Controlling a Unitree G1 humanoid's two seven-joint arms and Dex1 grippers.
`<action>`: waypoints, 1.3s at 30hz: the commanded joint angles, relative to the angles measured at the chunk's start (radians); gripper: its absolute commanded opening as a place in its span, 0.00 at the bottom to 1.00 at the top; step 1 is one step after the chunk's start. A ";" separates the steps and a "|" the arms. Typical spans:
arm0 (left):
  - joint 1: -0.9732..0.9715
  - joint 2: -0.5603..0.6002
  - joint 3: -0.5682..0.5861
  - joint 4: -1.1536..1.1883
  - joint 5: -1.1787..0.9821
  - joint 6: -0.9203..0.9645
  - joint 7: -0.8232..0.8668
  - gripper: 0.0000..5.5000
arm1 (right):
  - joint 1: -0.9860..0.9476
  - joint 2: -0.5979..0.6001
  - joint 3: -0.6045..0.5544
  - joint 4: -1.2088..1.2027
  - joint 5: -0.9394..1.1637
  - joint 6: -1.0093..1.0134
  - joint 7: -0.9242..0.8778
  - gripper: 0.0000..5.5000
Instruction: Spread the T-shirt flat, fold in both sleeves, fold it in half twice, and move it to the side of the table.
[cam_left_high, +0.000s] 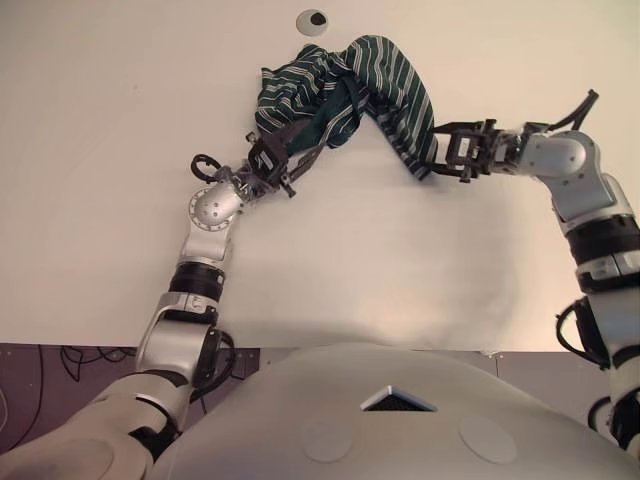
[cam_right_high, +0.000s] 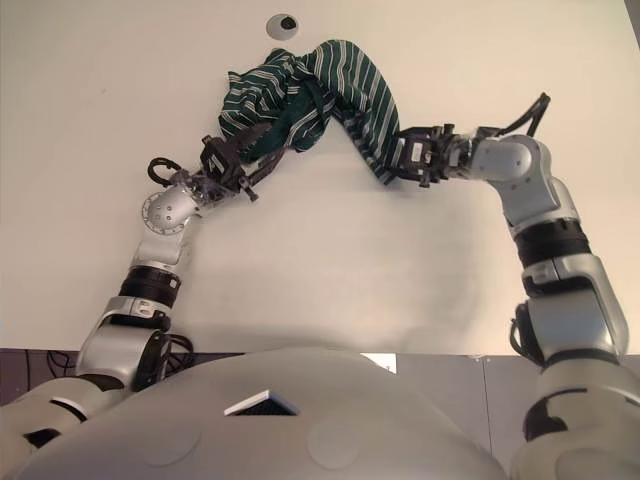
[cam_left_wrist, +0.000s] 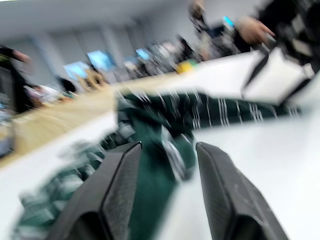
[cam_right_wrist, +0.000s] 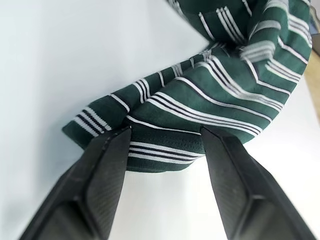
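The broad, pale worktop (cam_left_high: 120, 250) carries the job, and so far little of it looks done. The dark green T-shirt with thin white stripes (cam_left_high: 385, 75) lies toward the far middle of the worktop as a crumpled hump. It is bunched thickly at the robot's left end and tapers into a twisted band that runs down toward the right. No sleeve can be picked out, no fold has been made, and the cloth is nowhere flat. By my judgement the first step, spreading it out, is the one in hand. Still to come are both sleeve folds, the two halvings and the move to the side of the worktop.

The left gripper (cam_left_wrist: 168, 150) is at the near left edge of the bundle. Its jaws stand part open with a lump of green fabric between them, and the blurred wrist view does not show them pinching it. The right gripper (cam_right_wrist: 162, 134) is at the striped tip on the right. Its jaws are also part open, one on either side of the hem edge and not closed on it.

A small round black-and-white disc (cam_left_high: 316, 19) sits just beyond the shirt.
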 joint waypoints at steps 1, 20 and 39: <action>-0.004 0.054 -0.027 -0.003 0.067 0.148 0.007 0.36 | 0.197 -0.083 0.005 -0.119 0.032 0.097 0.106 0.46; 0.234 0.400 -0.140 -0.394 -0.136 0.275 -0.590 0.36 | 0.530 -0.333 -0.331 -0.201 0.178 0.117 0.078 0.46; -0.059 0.171 -0.028 -0.109 0.059 -0.007 -0.078 0.36 | 0.536 -0.157 -0.467 -0.525 0.543 0.176 0.224 0.46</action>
